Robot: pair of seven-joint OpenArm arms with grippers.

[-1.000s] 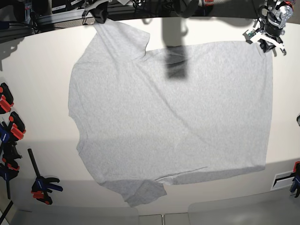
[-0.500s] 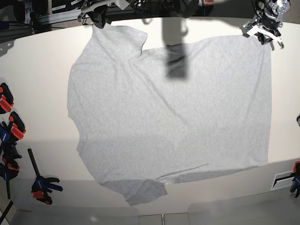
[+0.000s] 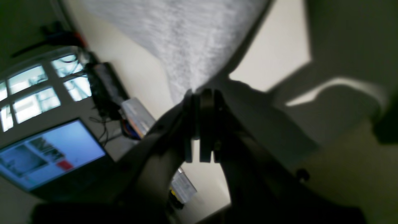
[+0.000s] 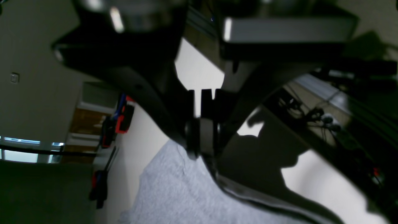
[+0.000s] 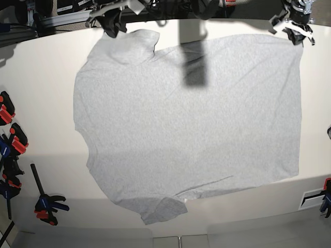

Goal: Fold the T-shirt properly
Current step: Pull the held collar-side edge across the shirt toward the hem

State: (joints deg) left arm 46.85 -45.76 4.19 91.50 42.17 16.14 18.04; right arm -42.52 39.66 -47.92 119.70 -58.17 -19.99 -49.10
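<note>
Now both grippers — left gripper (image 5: 292, 29), right gripper (image 5: 110, 22) — clamp the T-shirt (image 5: 181, 124), dragged farther back

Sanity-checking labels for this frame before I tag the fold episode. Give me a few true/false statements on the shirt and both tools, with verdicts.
1. The T-shirt lies spread out on the table. True.
2. The left tool is shut on a corner of the shirt. True; grey cloth runs straight into its closed tip.
3. The right tool hangs open above the middle of the shirt. False; it is shut on the shirt's edge at the far side of the table.
4. Black lettering shows on the upward face of the shirt. False; the visible side is plain grey.
5. Clamps with red and blue parts sit along one table edge, apart from the shirt. True.
</note>
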